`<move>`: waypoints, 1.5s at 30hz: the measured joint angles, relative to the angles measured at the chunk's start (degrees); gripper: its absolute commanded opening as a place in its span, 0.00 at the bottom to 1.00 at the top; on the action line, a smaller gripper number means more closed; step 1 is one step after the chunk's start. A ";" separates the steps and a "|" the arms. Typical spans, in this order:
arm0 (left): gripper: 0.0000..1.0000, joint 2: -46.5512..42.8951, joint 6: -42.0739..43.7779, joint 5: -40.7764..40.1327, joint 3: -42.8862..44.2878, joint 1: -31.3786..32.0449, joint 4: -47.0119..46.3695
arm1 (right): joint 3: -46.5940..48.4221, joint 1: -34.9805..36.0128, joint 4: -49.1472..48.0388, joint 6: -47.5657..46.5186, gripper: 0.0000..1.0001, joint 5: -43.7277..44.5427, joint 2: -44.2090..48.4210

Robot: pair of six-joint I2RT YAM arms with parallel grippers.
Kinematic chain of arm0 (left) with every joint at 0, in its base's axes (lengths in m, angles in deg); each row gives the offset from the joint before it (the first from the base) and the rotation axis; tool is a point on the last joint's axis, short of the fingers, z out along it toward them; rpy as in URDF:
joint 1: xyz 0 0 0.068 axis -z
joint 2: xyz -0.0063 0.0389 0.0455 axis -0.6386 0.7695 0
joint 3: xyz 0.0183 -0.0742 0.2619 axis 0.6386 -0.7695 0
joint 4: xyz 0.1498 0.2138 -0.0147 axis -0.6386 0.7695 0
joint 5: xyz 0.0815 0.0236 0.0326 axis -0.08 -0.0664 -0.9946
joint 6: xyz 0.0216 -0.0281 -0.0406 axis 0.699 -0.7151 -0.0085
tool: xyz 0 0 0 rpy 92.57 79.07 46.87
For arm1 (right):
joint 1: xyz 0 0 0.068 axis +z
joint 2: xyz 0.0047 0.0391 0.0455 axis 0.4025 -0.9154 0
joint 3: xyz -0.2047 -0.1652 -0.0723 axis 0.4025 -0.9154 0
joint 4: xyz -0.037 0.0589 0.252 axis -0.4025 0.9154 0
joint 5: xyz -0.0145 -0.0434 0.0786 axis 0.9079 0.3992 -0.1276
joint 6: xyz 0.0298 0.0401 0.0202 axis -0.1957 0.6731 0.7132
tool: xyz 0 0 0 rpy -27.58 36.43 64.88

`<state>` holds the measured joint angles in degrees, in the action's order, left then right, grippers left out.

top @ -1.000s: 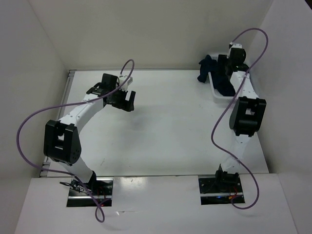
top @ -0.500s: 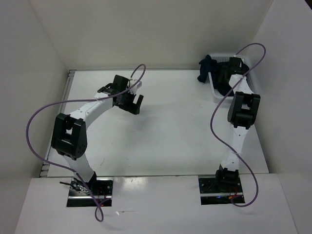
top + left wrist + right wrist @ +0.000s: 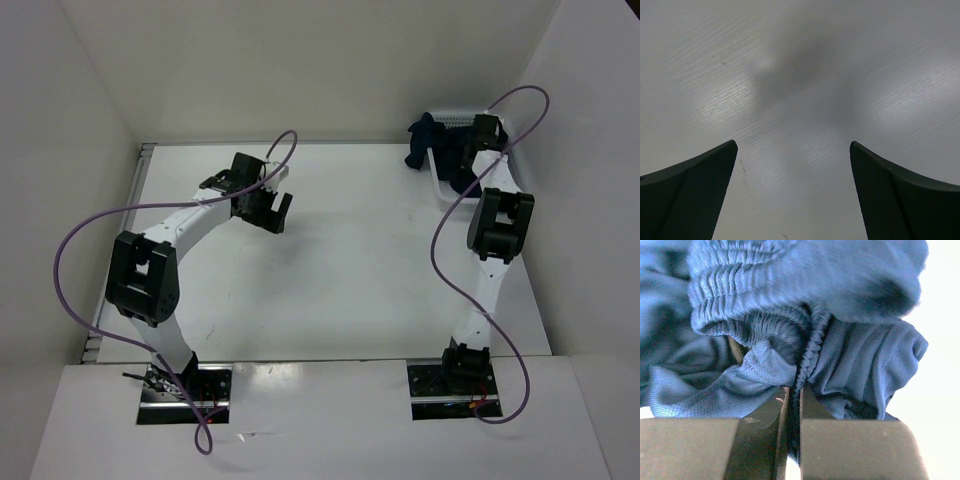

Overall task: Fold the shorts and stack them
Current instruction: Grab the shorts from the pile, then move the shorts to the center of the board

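From above, you find the shorts (image 3: 425, 140) bunched in the white basket (image 3: 458, 117) at the far right corner of the table (image 3: 350, 280), with one dark flap hanging over the basket's left rim. The right end effector (image 3: 468, 160) is down among them. The left end effector (image 3: 268, 212) hangs over bare table at the far left, well apart from the cloth.

In the left wrist view, your left end effector (image 3: 792, 145) is spread wide with nothing between its fingers.

In the right wrist view, the right end effector (image 3: 795, 392) is closed to a sliver, pinching a ribbed fold of the shorts (image 3: 805, 290) (the waistband, judging by its gathers).

You are at the pick-up step. Next you need a lift high enough to clear the basket rim, then a carry to the open middle of the table, where the left arm can take a second edge.
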<state>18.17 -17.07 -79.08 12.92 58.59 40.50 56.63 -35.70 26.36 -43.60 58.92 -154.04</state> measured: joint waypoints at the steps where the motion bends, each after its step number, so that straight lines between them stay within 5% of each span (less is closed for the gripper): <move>1: 1.00 -0.04 0.00 0.00 0.00 0.00 0.00 | 0.07 -0.02 0.35 -0.02 0.00 -0.31 0.81; 10: 1.00 -5.18 0.00 -1.88 0.11 0.00 0.02 | 5.22 3.78 2.12 0.81 0.00 -1.66 20.00; 18: 1.00 -14.40 0.00 -8.11 0.48 0.00 -3.06 | 30.38 23.19 1.40 2.36 0.00 -5.49 32.46; 22: 1.00 -17.86 0.02 -10.95 0.59 -0.92 -4.59 | 33.70 32.15 0.96 5.99 0.03 -11.21 35.21; 23: 1.00 -18.82 0.02 -11.56 0.59 -1.55 -4.72 | 32.74 33.18 0.76 7.19 0.14 -12.35 35.50; 26: 1.00 -22.38 0.00 -13.70 -0.59 -4.11 -6.32 | 24.41 34.75 0.17 9.92 0.24 -16.15 36.61; 29: 1.00 -27.39 0.00 -15.23 -4.61 -6.93 -7.58 | 8.76 35.26 -0.85 10.10 0.63 -20.26 38.05; 31: 1.00 -30.25 0.00 -15.47 -7.80 -8.37 -7.63 | -3.63 35.26 -1.09 8.04 0.74 -22.45 38.07; 37: 1.00 -33.70 0.00 -15.28 -17.29 -8.92 -4.85 | -31.26 35.26 6.10 -3.72 0.84 -28.55 37.42; 45: 1.00 -30.60 0.00 -12.31 -19.15 -6.49 -2.29 | -26.73 38.77 4.07 -13.79 0.84 -29.55 35.54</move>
<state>-12.43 -17.07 -91.38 -6.23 52.09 38.21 29.90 3.07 30.42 -57.39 29.37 -118.51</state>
